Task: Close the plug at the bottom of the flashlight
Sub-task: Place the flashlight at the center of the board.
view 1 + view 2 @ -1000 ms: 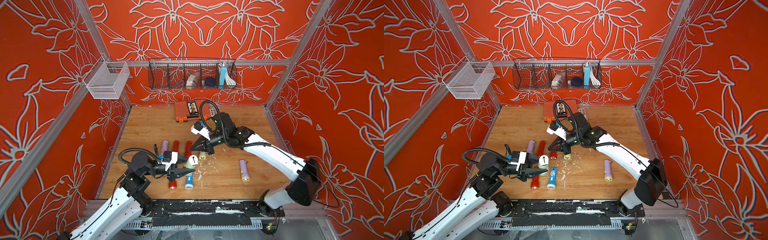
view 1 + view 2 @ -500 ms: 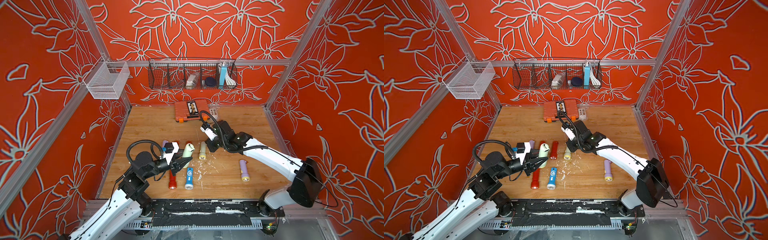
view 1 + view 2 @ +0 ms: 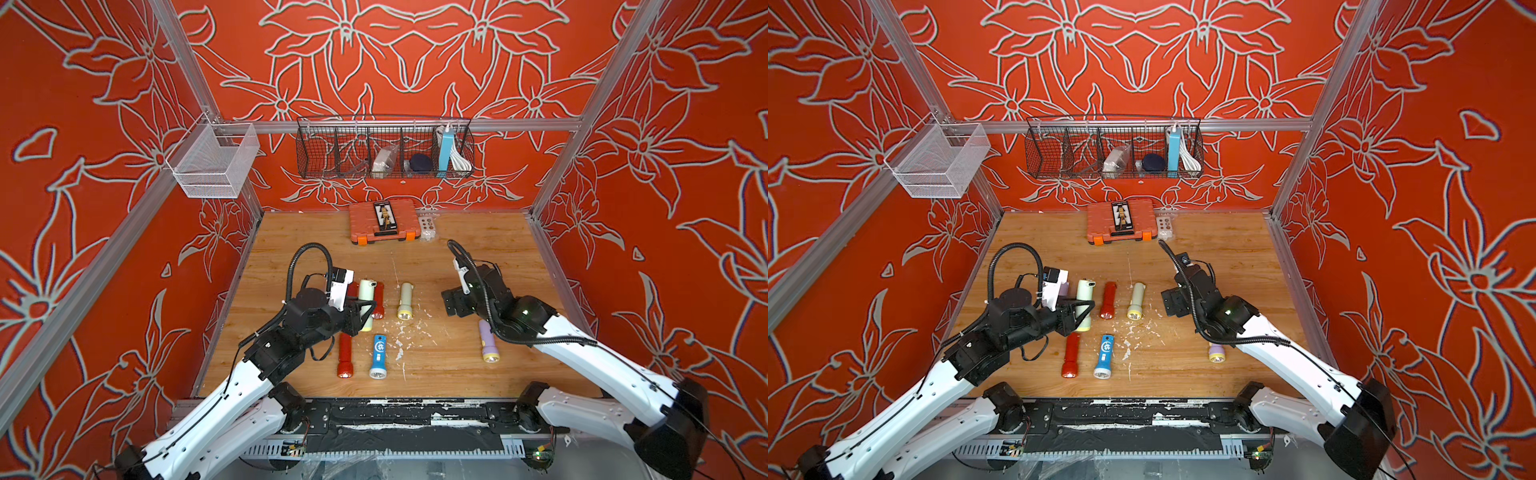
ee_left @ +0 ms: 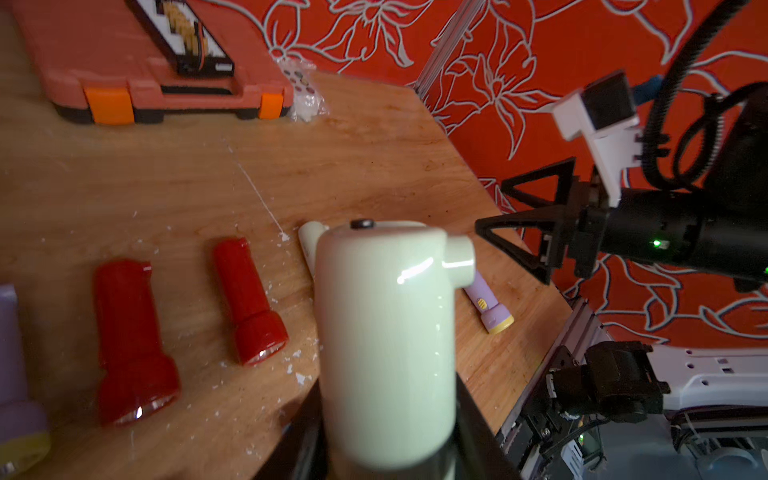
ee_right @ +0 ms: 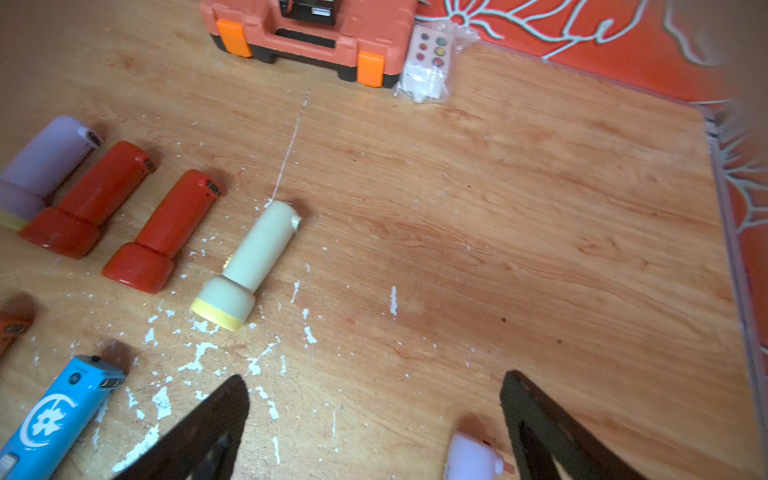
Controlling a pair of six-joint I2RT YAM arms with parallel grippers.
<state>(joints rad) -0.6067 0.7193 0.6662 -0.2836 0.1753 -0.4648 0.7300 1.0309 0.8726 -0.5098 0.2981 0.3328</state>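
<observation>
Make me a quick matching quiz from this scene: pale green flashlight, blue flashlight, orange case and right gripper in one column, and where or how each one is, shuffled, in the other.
Things:
1. pale green flashlight
2. blue flashlight
3. orange case
4. right gripper

States:
A. fingers wide open, holding nothing
B. lying loose on the table, toward the robot's end
C. clamped in the left gripper
D. closed, at the far end of the table

Pairs: 1-C, 2-B, 3-D, 4-A
</observation>
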